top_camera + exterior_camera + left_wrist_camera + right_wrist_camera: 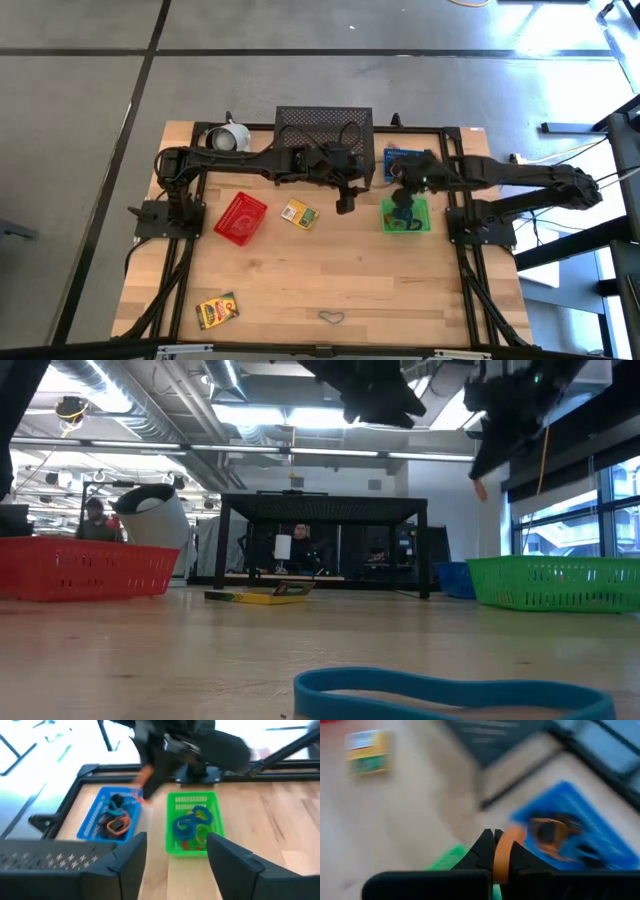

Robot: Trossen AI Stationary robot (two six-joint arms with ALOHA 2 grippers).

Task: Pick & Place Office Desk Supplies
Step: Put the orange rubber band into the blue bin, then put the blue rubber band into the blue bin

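Note:
My right gripper (398,195) hangs above the table between the blue basket (405,158) and the green basket (405,216), shut on an orange loop (502,851). My left gripper (175,857) is open and holds nothing; it hovers beside the green basket, on its left. The green basket holds blue and other coloured loops (191,825), and the blue basket holds loops and small dark items (114,819). One yellow-green box (299,213) lies flat at the table's middle, another (217,310) near the near-left corner. A blue loop (450,695) lies flat by the near edge. My right gripper pinches the orange loop's band (501,855) between its two fingers, which point down from above. The loop is lifted clear of the table and shows as a short orange piece (145,771) below the fingertips. Blur hides how much of it hangs free.
A red basket (241,218) stands left of centre. A black mesh shelf (323,125) and a white mug (230,137) lying on its side sit along the far edge. Bare wood stretches across the near half of the table. People show in the room beyond.

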